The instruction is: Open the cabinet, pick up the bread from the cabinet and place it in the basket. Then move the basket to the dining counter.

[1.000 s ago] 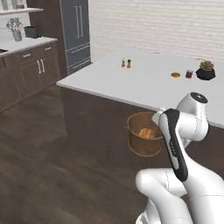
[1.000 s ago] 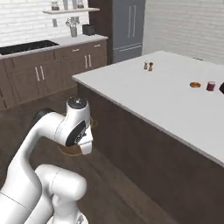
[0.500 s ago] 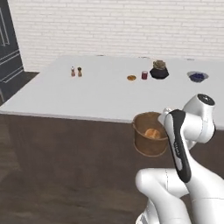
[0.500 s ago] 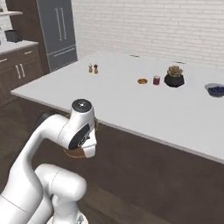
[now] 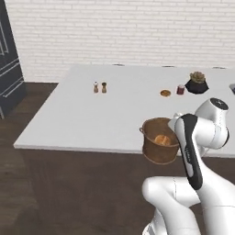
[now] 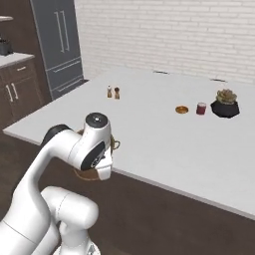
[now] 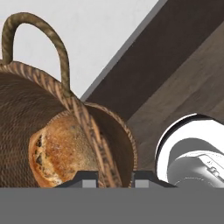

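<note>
The round brown woven basket (image 5: 159, 146) hangs in the air at the near edge of the large flat white dining worktop (image 5: 110, 114), with the small golden-brown bread bun (image 7: 59, 153) inside it. The end effector (image 7: 114, 177) is closed on the basket's rim. The carrying step looks nearly done; the next move calls for lifting the basket over the worktop edge and setting it down short of the small salt and pepper shakers (image 5: 99, 87).

A white brick wall (image 5: 119, 32) spans 12 o'clock; dark wood floor (image 5: 55, 197) lies at 6; a grey fridge (image 6: 60, 45) and brown cabinets (image 6: 15, 89) stand at 10.
</note>
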